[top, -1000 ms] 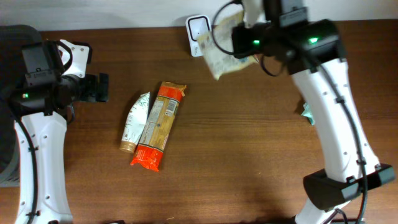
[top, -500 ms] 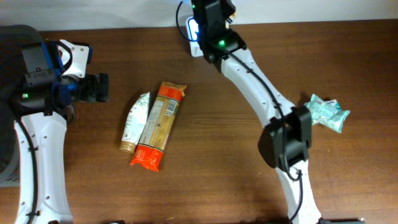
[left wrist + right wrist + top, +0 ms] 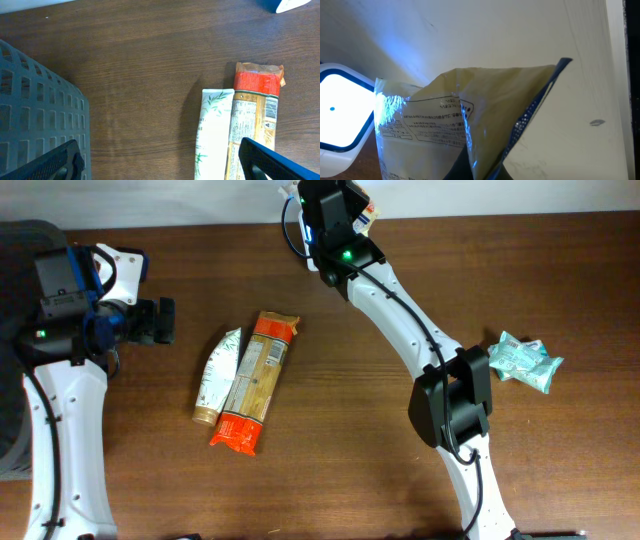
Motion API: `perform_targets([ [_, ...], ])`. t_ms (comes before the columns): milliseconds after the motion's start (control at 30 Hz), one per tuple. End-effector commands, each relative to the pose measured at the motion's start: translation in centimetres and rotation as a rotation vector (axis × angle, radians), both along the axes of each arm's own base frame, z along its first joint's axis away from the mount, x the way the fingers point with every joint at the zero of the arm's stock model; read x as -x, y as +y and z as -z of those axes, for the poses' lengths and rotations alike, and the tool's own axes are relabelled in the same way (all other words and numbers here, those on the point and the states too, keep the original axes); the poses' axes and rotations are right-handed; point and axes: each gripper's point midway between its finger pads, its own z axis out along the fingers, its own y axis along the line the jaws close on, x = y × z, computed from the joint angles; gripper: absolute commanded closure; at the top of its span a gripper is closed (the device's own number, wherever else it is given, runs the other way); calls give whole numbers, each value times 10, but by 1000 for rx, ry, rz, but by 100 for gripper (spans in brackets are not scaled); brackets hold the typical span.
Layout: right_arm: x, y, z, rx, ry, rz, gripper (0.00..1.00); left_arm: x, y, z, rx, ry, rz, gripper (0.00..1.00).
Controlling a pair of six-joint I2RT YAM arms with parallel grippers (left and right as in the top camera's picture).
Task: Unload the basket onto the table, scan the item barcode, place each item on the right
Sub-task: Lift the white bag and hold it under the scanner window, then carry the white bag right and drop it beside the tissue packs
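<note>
Holds the yellow pouch pinched in the right pincer just beside the glowing scanner at the table's far edge, with the left pincer spread wide; may miss the read if crinkled, glaring film hides the barcode.

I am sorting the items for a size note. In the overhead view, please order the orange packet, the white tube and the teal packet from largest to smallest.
1. orange packet
2. white tube, longer and thinner
3. teal packet, shorter; these two look nearly alike overall.
</note>
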Motion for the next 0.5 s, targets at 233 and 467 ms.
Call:
perform_targets([
  [233,-3,-5,-18,-31,-86,63,96,1,0,-9,-7,-24,10,1],
  [467,-9,-5,-7,-33,-98,81,96,1,0,-9,-7,-24,10,1],
])
